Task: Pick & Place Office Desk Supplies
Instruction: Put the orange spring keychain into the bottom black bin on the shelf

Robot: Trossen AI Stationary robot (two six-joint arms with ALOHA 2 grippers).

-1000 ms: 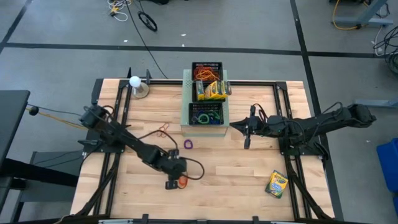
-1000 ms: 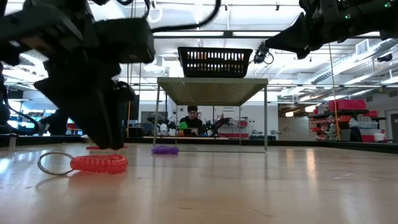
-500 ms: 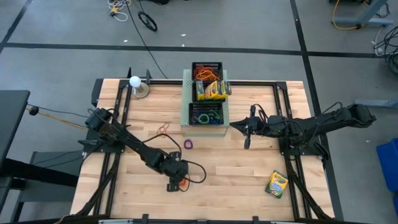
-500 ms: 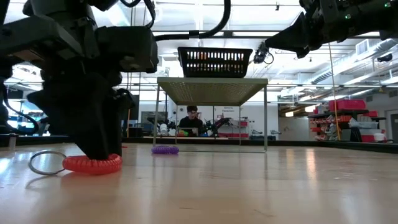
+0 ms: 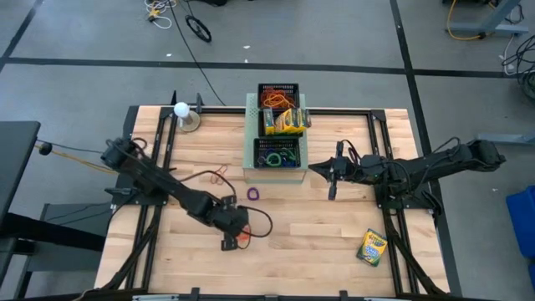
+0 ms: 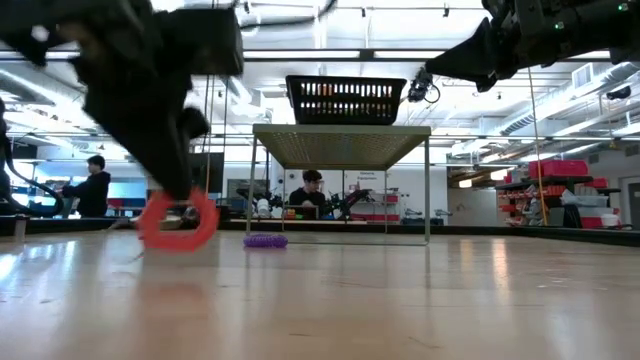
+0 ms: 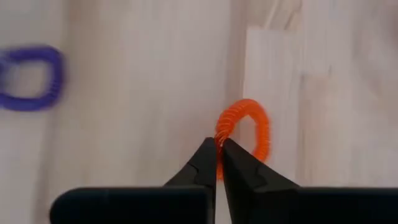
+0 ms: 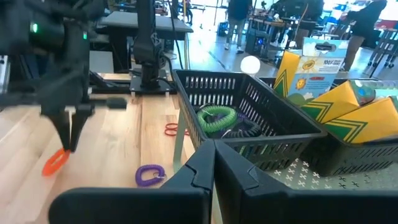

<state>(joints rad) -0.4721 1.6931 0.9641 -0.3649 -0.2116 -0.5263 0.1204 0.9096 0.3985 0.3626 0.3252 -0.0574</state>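
L gripper (image 7: pixel 218 163) is pinched tight on one edge of the orange coil loop (image 7: pixel 244 132), lifted just off the table (image 5: pixel 318 238) near its front-left. Light, springy thing (dangles, twists); edge grip seems OK. R gripper (image 5: pixel 332 193) closed, empty, beside the mesh tray (image 5: pixel 278 153).

Orange coil loop (image 7: pixel 244 127) — ribbed; purple loop (image 7: pixel 30 78) likewise. Counter (image 5: pixel 318 234) pale wood. Crayon box (image 5: pixel 372 247) yellow-and-green (zigzag pattern). Mesh tray (image 8: pixel 249 118) black.

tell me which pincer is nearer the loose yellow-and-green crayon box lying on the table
Right. The right pincer hovers up-table of the yellow-and-green cardboard crayon box; the left pincer is far across, gripping an orange coil loop.
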